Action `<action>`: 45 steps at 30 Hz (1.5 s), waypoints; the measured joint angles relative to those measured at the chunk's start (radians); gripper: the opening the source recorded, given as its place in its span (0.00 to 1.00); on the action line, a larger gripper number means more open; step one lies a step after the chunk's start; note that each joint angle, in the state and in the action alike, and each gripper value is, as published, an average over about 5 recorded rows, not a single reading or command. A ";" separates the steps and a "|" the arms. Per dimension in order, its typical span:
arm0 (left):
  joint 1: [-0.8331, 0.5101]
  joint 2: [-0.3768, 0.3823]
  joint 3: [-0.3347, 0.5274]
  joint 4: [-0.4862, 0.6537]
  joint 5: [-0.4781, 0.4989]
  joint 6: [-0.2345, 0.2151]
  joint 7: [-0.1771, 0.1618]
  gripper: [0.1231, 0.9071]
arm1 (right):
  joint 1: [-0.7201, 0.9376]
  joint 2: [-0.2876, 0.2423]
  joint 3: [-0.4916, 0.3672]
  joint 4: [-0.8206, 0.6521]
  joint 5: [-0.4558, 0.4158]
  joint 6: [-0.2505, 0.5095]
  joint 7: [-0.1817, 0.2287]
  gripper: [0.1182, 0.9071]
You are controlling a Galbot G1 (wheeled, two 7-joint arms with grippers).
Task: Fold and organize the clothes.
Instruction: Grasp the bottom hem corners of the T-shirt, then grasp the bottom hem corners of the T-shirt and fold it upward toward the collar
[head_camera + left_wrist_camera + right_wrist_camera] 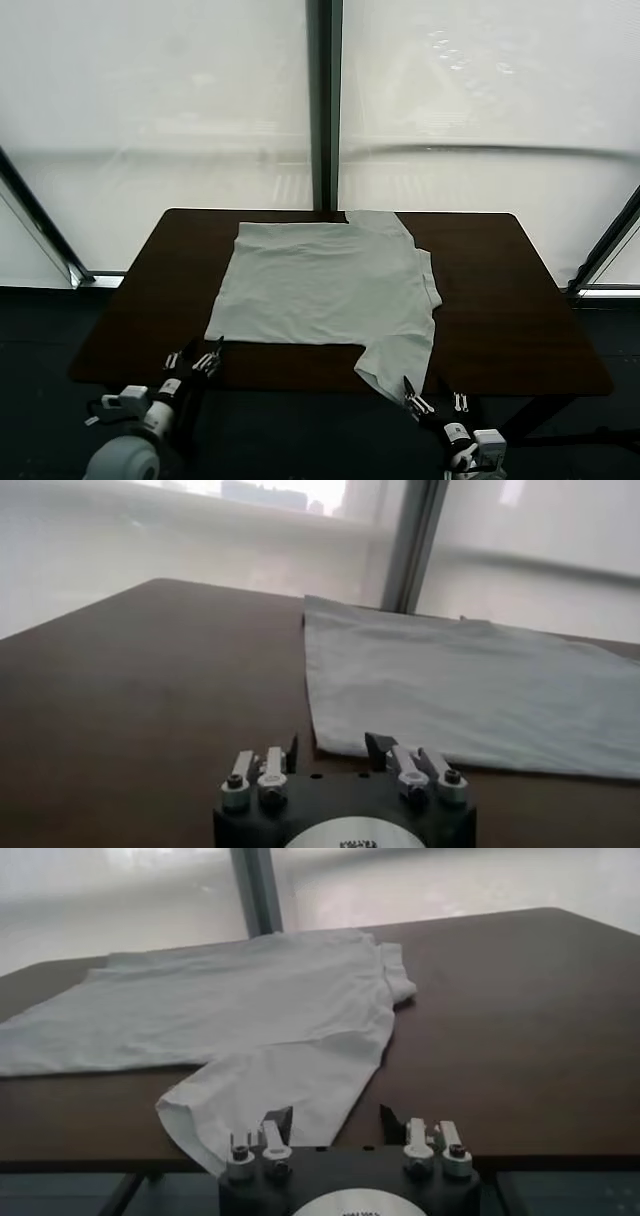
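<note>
- My left pincer [332, 745] sat low at the near table edge, jaws apart with a narrow gap. The bottom corner of the T-shirt [450, 690] lay right at that gap. I saw no fabric pinched.
- In the head view the left pincer [205, 358] was just off that same corner, touching or almost touching; I could not tell which.
- My right pincer [335, 1118] was also low at the near edge, jaws apart and a bit wider than the left. The near sleeve [270, 1088] lay in front of the gap and between the fingers [283, 1120]. The cloth looked loose, not clamped.
- In the head view the right pincer [418, 400] was at the hem of the near sleeve [395, 360], which drooped over the table edge toward it.
- Ahead of both pincers the T-shirt [320, 285] was spread flat, plain pale side up, with its length running from my left pincer across to my right one.
- The hem was on the left pincer's side, and the neck and shoulders were on the right pincer's side.
- The far sleeve [375, 225] was beyond the body, away from both pincers, near the far table edge.
- The fabric seen from the right wrist [250, 1018] was slightly rumpled at the shoulder.
- The dark brown table [500, 300] was under everything, with bare wood outward of each pincer [150, 680] [520, 998].
- Beyond the table was a bright window wall with a dark post [325, 100] straight ahead between the pincers.
</note>
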 joint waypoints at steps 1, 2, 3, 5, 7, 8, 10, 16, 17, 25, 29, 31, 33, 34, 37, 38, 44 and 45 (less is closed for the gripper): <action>0.002 0.000 -0.001 -0.001 0.000 0.000 0.001 0.25 | -0.001 -0.001 0.001 0.000 0.001 0.001 0.000 0.03; 0.005 0.000 -0.001 -0.002 0.001 -0.001 0.001 0.17 | -0.002 -0.003 0.001 0.001 0.002 0.003 0.000 0.03; 0.007 -0.001 -0.001 -0.003 0.001 -0.001 0.002 0.11 | -0.004 -0.005 0.002 0.003 0.003 0.005 0.000 0.03; 0.010 -0.001 -0.002 -0.005 0.003 -0.003 0.003 0.04 | -0.010 -0.009 0.005 0.008 0.005 0.014 -0.001 0.03; 0.012 -0.002 -0.002 -0.008 0.004 -0.005 0.004 0.03 | -0.019 -0.015 0.010 0.016 0.011 0.028 -0.002 0.03; 0.013 -0.003 -0.002 -0.011 0.005 -0.006 0.005 0.03 | -0.025 -0.019 0.013 0.022 0.015 0.037 -0.003 0.03; 0.018 -0.003 -0.005 -0.019 0.005 -0.007 0.006 0.03 | -0.039 -0.028 0.022 0.037 0.024 0.054 -0.003 0.03; 0.057 0.007 -0.036 -0.068 -0.007 -0.010 0.005 0.03 | -0.108 -0.058 0.047 0.101 0.035 0.082 0.000 0.03; 0.066 0.009 -0.044 -0.079 -0.009 -0.010 0.005 0.03 | -0.122 -0.061 0.050 0.112 0.034 0.084 0.001 0.03; 0.150 0.028 -0.110 -0.173 -0.019 -0.013 0.001 0.03 | -0.212 -0.069 0.066 0.187 0.034 0.088 0.007 0.03; 0.210 0.036 -0.142 -0.215 -0.019 -0.021 0.002 0.03 | -0.213 -0.074 0.072 0.198 0.047 0.092 0.008 0.03; 0.240 0.038 -0.156 -0.232 -0.019 -0.027 0.003 0.03 | -0.198 -0.079 0.072 0.192 0.055 0.098 0.008 0.03; 0.263 0.037 -0.166 -0.246 -0.021 -0.030 0.002 0.03 | -0.171 -0.088 0.068 0.176 0.061 0.104 0.007 0.03; 0.270 0.036 -0.169 -0.252 -0.025 -0.031 0.001 0.03 | -0.155 -0.093 0.065 0.165 0.063 0.106 0.006 0.03; 0.276 0.031 -0.169 -0.262 -0.041 -0.031 -0.001 0.03 | -0.095 -0.110 0.056 0.125 0.084 0.101 0.006 0.03; 0.273 0.029 -0.168 -0.263 -0.046 -0.030 -0.002 0.03 | -0.074 -0.117 0.053 0.112 0.095 0.096 0.007 0.03; 0.225 0.027 -0.162 -0.250 -0.068 -0.021 -0.005 0.03 | 0.047 -0.166 0.046 0.051 0.149 0.080 0.015 0.03; 0.215 0.026 -0.162 -0.246 -0.072 -0.020 -0.006 0.03 | 0.067 -0.174 0.044 0.041 0.154 0.080 0.016 0.03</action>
